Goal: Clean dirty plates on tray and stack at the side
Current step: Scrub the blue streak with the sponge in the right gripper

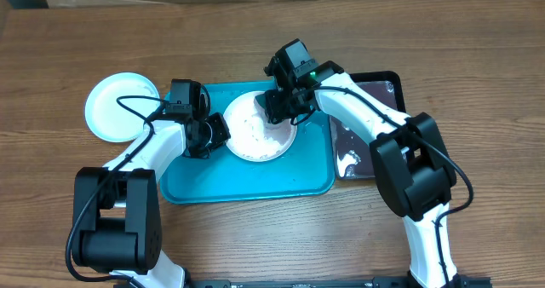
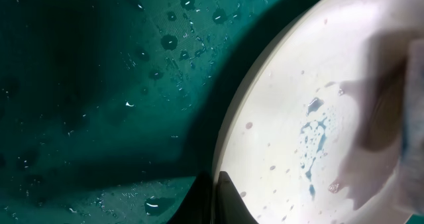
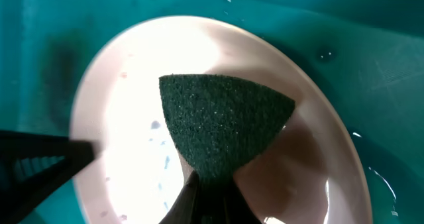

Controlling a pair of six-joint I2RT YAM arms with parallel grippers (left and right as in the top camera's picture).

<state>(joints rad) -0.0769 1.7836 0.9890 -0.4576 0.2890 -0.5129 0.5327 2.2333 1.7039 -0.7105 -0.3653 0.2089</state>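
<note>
Inspecting from overhead, we find the white plate [image 1: 255, 141] lying flat on the tray [image 1: 255, 184], in its middle toward the far edge. The left gripper [image 1: 215, 136] stands at the plate's left rim. Its jaws are closed, and in both wrist views a dark finger [image 2: 225, 199] overlaps that rim, so we record it as pinching the plate. The right gripper [image 1: 283, 114] is over the plate's far right part, clamped on a green sponge [image 3: 225, 124]. The sponge fans out from between the fingers above the plate's centre; we cannot tell whether it touches the surface.

We note a thin teal smear [image 2: 315, 141] with small specks on the plate's inner face. Water droplets [image 2: 169, 42] are scattered on the tray beside it.

A second plate [image 1: 117, 109] lies on the table off the tray's far left corner, apart from the tray. A black tray [image 1: 383, 96] sits just beside the tray's right edge, partly under the right arm.
</note>
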